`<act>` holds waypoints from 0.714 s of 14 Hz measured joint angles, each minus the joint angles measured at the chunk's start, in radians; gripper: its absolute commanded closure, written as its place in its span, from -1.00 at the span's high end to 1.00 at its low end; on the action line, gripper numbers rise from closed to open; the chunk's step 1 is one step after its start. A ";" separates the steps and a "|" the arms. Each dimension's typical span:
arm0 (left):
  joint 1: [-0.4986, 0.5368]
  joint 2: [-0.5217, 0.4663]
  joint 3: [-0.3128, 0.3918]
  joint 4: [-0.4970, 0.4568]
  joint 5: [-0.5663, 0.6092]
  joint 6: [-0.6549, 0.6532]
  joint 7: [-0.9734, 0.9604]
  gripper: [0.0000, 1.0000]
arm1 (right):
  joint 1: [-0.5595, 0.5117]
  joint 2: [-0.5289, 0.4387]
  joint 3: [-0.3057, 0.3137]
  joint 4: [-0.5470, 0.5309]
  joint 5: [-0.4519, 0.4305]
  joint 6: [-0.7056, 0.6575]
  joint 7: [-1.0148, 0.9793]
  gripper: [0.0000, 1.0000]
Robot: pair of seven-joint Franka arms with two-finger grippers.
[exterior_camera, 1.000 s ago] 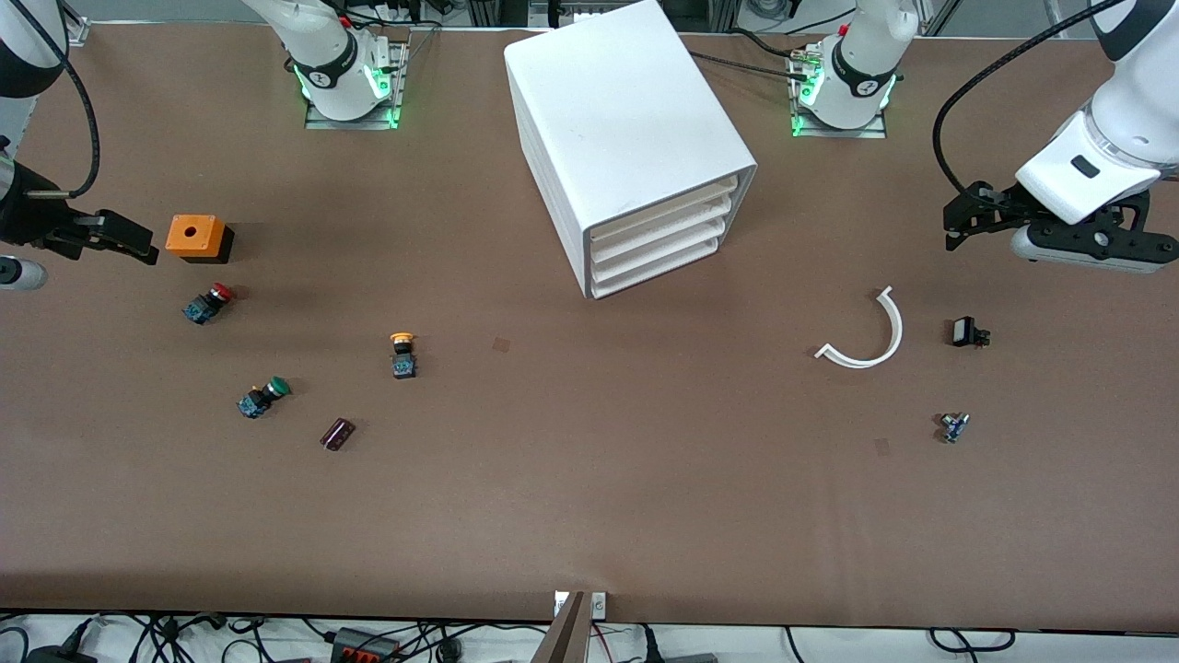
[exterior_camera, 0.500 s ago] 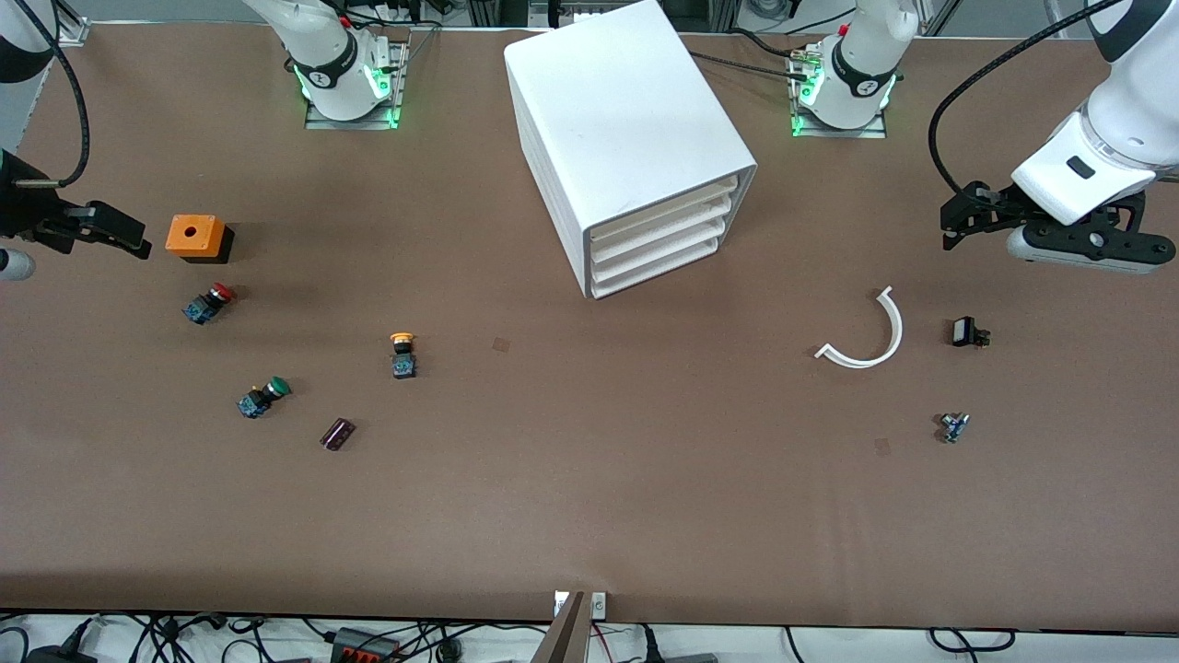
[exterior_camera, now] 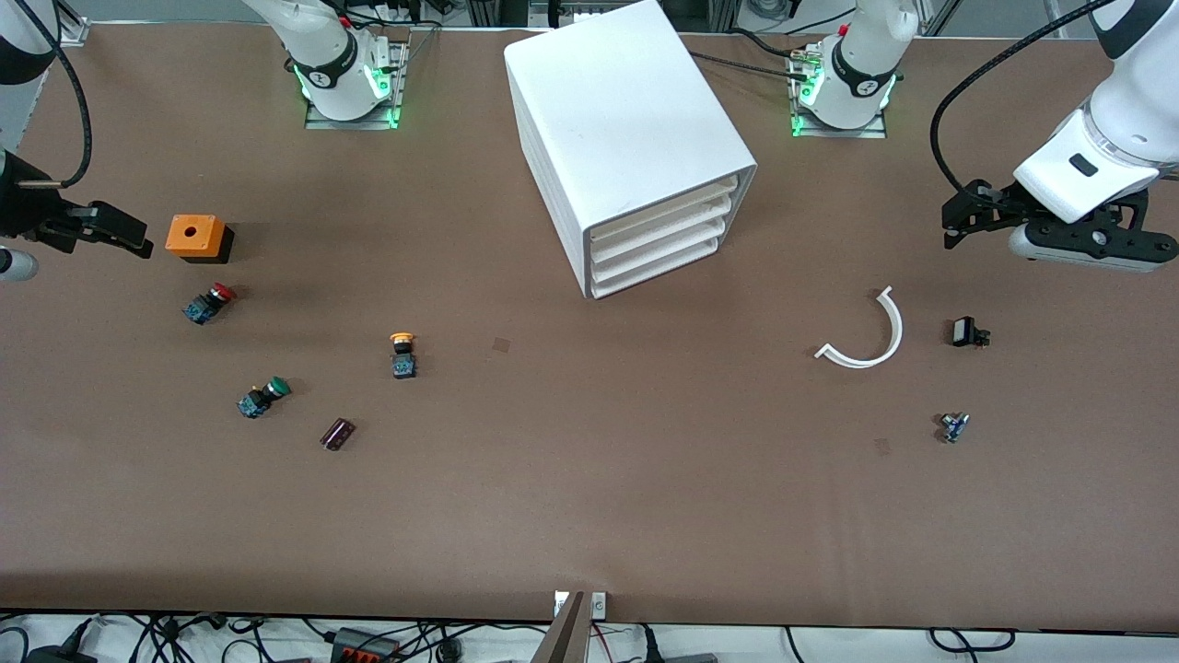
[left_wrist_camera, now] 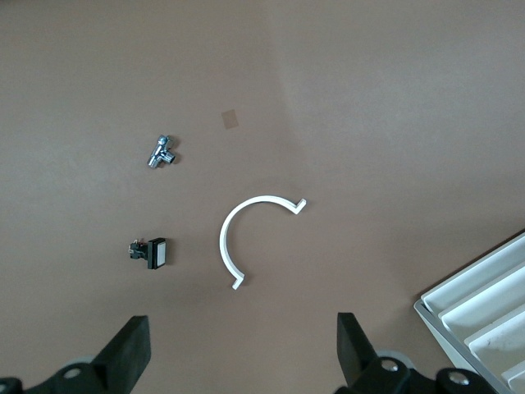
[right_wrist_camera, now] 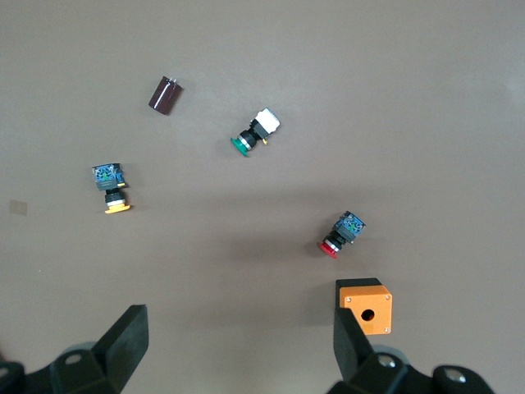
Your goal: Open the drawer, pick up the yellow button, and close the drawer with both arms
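The white cabinet (exterior_camera: 626,120) stands mid-table with all its drawers pushed in; the drawer (exterior_camera: 665,214) is the topmost one. The button (exterior_camera: 402,354), orange-yellow cap on a dark body, lies on the table toward the right arm's end, and appears in the right wrist view as the button (right_wrist_camera: 111,189). My right gripper (exterior_camera: 124,232) hangs open and empty over the table beside an orange box (exterior_camera: 196,238); its fingers (right_wrist_camera: 127,341) hold nothing. My left gripper (exterior_camera: 958,221) is open over the left arm's end, its fingers (left_wrist_camera: 131,353) spread with nothing between them.
A red-capped button (exterior_camera: 209,302), a green-capped button (exterior_camera: 262,397) and a dark cylinder (exterior_camera: 337,434) lie near the orange-yellow one. Toward the left arm's end lie a white arc (exterior_camera: 866,331), a black switch (exterior_camera: 967,332) and a small metal part (exterior_camera: 954,426).
My right gripper has drawn back slightly toward the right arm's end of the table. The left gripper shifted only a little. Nothing on the table moved.
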 measured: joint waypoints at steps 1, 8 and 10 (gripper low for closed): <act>0.000 0.000 0.000 0.000 0.000 0.000 0.000 1.00 | 0.000 0.000 0.000 0.000 0.000 0.000 0.000 1.00; 0.000 0.000 0.000 0.000 0.000 -0.003 0.001 1.00 | -0.002 -0.001 0.000 0.000 -0.001 -0.001 0.000 1.00; 0.000 0.000 0.000 0.000 0.000 -0.009 0.001 1.00 | -0.002 -0.003 0.000 0.000 -0.001 -0.001 0.000 1.00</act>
